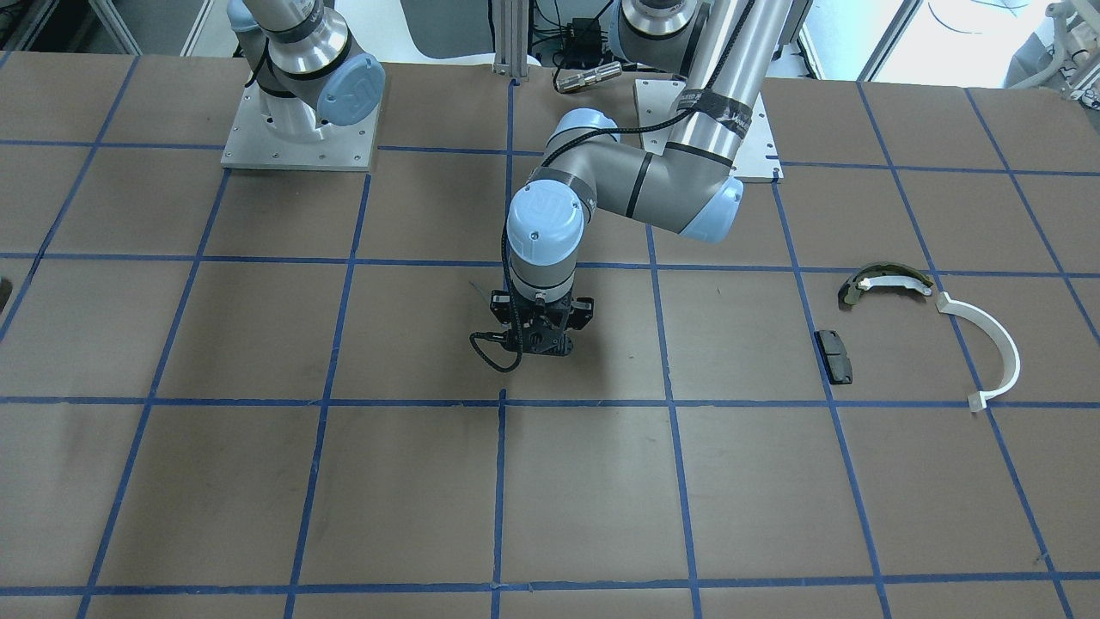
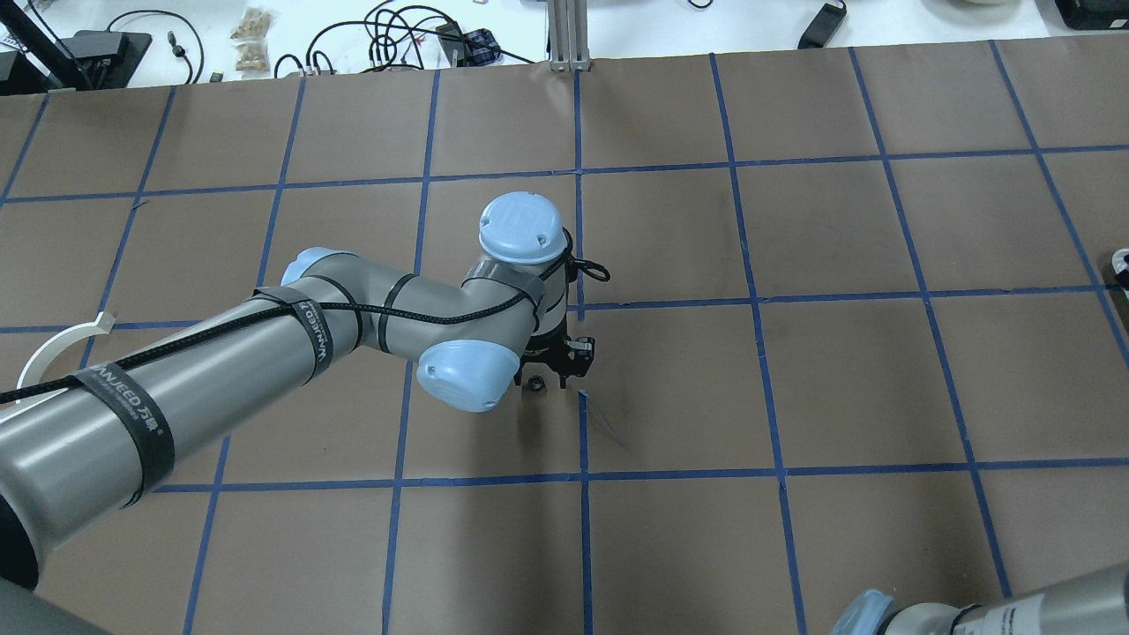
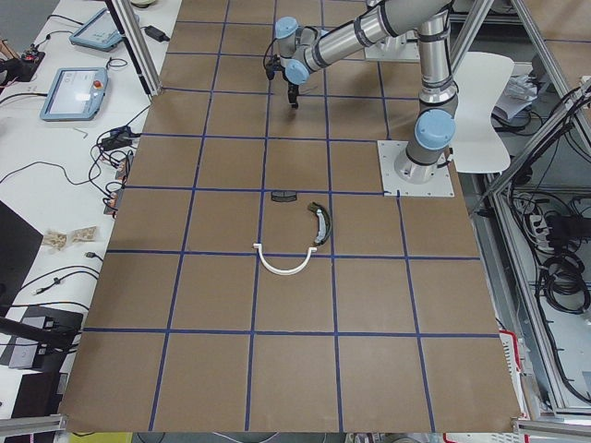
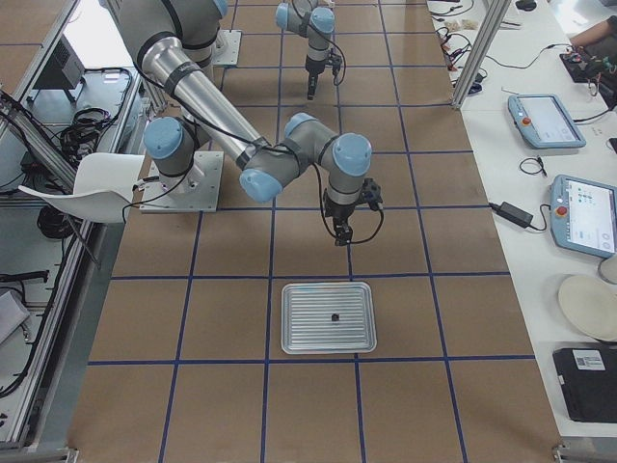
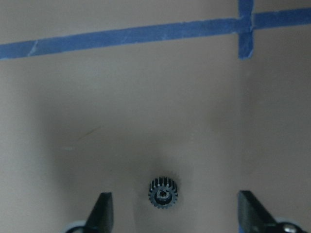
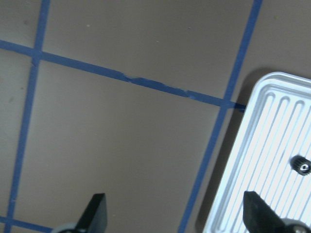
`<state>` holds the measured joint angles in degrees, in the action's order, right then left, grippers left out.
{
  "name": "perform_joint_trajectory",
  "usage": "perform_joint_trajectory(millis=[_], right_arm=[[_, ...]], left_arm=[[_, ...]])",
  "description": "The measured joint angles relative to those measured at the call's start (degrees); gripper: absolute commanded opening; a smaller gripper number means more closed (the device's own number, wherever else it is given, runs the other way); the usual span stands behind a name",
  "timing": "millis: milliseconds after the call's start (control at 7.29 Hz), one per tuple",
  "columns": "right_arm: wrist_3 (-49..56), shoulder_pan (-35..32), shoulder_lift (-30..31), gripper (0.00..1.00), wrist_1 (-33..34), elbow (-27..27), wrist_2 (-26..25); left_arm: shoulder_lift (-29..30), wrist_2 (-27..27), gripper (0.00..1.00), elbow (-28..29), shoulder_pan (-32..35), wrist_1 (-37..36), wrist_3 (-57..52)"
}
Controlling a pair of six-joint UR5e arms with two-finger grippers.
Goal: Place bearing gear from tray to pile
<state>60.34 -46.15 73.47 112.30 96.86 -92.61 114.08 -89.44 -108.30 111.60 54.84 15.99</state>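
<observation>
A small black bearing gear (image 5: 163,192) lies on the brown table between the open fingers of my left gripper (image 5: 173,195); it also shows in the overhead view (image 2: 534,383), just below that gripper (image 2: 554,363). The pile lies far to the robot's left: a white half-ring strip (image 1: 988,352), an olive-and-white shoe (image 1: 885,282) and a black pad (image 1: 834,355). My right gripper (image 6: 175,195) is open and empty above the table, beside the silver tray (image 6: 262,160), which holds another small gear (image 6: 302,165).
The table is brown paper with a blue tape grid. The tray (image 4: 328,289) sits on the robot's right side, in front of the right arm. Both arm base plates (image 1: 299,137) stand at the robot's edge. Tablets and cables lie on the side bench (image 4: 549,121).
</observation>
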Motion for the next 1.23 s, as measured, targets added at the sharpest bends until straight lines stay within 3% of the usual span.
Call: perform_joint_trajectory(millis=[137,686,1097,1234], right_arm=[[4.2,2.1,-3.8,1.0,1.6,-3.0,0.0],[8.3,4.4,-15.9,1.0,7.4,-12.2,-0.2],[8.5,6.3,-19.1,0.96,8.0,-13.2,-1.5],[8.7,6.9,-20.3,0.88,8.7,-13.3,-1.7]], left_arm=[[0.3,0.0,0.0,0.1,0.0,-0.1,0.0],[-0.7,-1.2,0.0,2.9,-1.3,0.9,-1.4],[-2.4,-4.0,0.0,16.2,-12.8,19.6,-11.3],[-2.9,-4.9,0.0,18.3,-18.0,23.3,-19.2]])
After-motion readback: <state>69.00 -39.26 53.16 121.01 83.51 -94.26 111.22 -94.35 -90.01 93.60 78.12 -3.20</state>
